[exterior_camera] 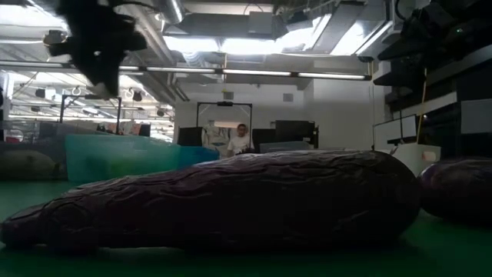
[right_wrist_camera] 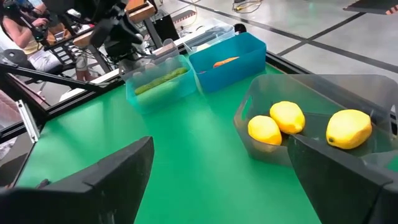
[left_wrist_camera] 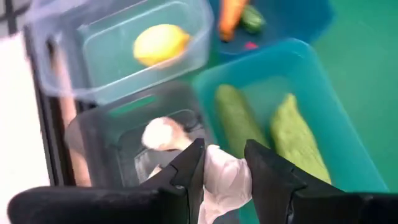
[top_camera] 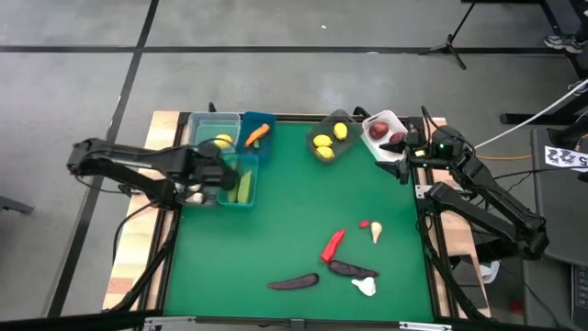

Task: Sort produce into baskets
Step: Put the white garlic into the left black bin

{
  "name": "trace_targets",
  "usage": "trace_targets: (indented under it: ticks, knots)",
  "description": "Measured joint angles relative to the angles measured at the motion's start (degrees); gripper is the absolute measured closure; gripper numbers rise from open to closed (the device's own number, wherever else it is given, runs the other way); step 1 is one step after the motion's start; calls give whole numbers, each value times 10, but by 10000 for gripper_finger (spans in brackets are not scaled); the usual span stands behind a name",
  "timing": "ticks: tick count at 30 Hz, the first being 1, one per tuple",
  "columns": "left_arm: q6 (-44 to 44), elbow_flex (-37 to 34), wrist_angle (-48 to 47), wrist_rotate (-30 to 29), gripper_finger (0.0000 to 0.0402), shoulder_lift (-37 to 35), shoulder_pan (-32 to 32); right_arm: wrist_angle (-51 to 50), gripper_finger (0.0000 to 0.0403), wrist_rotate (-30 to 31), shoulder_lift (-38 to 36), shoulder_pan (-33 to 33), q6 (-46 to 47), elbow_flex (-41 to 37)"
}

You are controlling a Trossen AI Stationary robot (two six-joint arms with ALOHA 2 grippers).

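My left gripper (left_wrist_camera: 224, 152) hangs over the baskets at the table's far left, shut on a white garlic bulb (left_wrist_camera: 225, 177). Below it, a grey translucent basket (left_wrist_camera: 102, 134) holds another garlic bulb (left_wrist_camera: 163, 134). Beside that stand a teal basket (left_wrist_camera: 323, 93) with two green cucumbers (left_wrist_camera: 239, 118), a clear basket (left_wrist_camera: 186, 25) with a lemon (left_wrist_camera: 160, 43), and a blue basket (top_camera: 257, 133) with a carrot. My right gripper (top_camera: 401, 167) waits open at the far right, by the white basket (top_camera: 386, 133) of apples. My left gripper pinches the garlic bulb's two sides (left_wrist_camera: 208, 171) between its two fingers. The fingers slant down from above. The bulb is lifted clear, above the grey basket.
A grey basket (top_camera: 329, 140) with three lemons stands at the far middle. Loose on the green mat lie a red pepper (top_camera: 333, 244), two eggplants (top_camera: 292, 281) (top_camera: 352, 268) and two garlic bulbs (top_camera: 364, 287) (top_camera: 377, 230). The mat's near left corner is bare.
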Motion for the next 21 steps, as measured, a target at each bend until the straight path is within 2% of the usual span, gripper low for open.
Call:
trace_targets:
  ticks: [5,11,17,21]
  knots:
    - [-102,-72,-7,-18,299,-45,-17,0,33,0,0,0,0,0]
    - [-211,-132,-5,10,299,-48,-17,0,33,0,0,0,0,0]
    - [-194,-140,0,16,292,-48,-17,0,33,0,0,0,0,0]
    - [-176,-140,1,16,264,-48,-17,0,33,0,0,0,0,0]
